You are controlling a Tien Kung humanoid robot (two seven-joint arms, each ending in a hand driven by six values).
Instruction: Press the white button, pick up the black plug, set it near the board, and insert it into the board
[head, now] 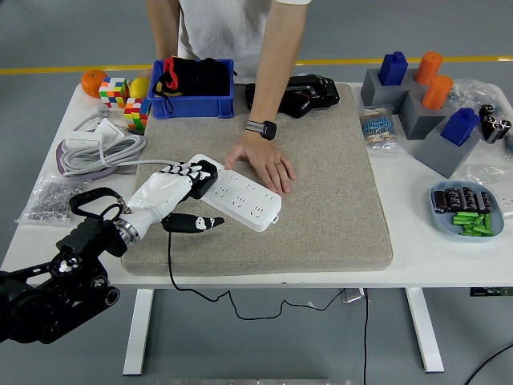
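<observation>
My left hand (195,195), white with black fingertips, reaches in from the lower left and is shut on the black plug (203,178). It holds the plug over the left end of the white power strip (243,195), touching or just above it. The fingers (178,169) cover much of the plug, and the thumb (197,223) sticks out in front of the strip. The plug's black cable (170,261) runs down over the table's near edge. A person's hand (261,164) lies flat against the strip's far side. The strip's button is hidden.
The strip lies on a grey mat (321,184). A blue bin (192,106), puzzle cubes (135,114) and a coiled white cable (100,151) sit at the back left. Grey blocks with blue and orange pegs (421,104) and a tray of green parts (466,210) are at the right.
</observation>
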